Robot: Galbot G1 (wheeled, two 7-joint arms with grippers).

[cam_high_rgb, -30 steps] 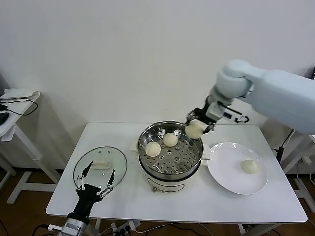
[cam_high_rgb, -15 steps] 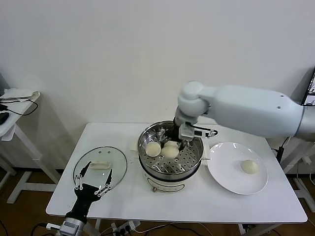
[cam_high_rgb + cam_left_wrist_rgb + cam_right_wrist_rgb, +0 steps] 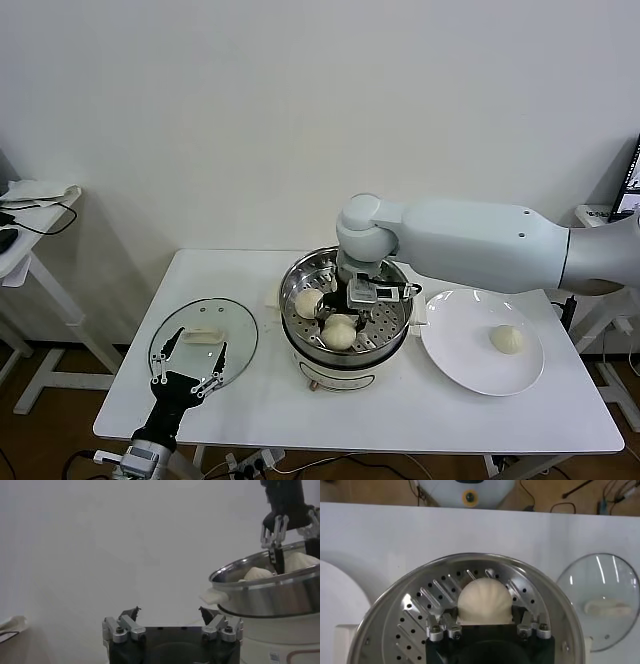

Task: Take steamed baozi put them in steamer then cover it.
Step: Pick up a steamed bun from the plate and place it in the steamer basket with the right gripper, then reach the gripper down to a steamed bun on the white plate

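Observation:
The steel steamer (image 3: 392, 322) stands mid-table on its cream pot base. My right gripper (image 3: 342, 318) reaches down into it and is shut on a cream-white baozi (image 3: 340, 334) near the front of the perforated floor. In the right wrist view the baozi (image 3: 485, 597) sits between the fingers of my right gripper (image 3: 484, 612). A second baozi (image 3: 308, 302) lies at the steamer's left side. Another baozi (image 3: 508, 339) lies on the white plate (image 3: 455, 345). My left gripper (image 3: 190, 372) is open and empty, held well above the table's front left.
The glass lid (image 3: 203, 338) with its white handle lies flat left of the steamer, just beyond my left gripper; it also shows in the right wrist view (image 3: 600, 600). The left wrist view shows the steamer rim (image 3: 265, 587) to one side. A side table stands far left.
My right gripper has carried the baozi from above the steamer's right rim over and down into the steamer, to the front of its floor. The left arm has barely moved.

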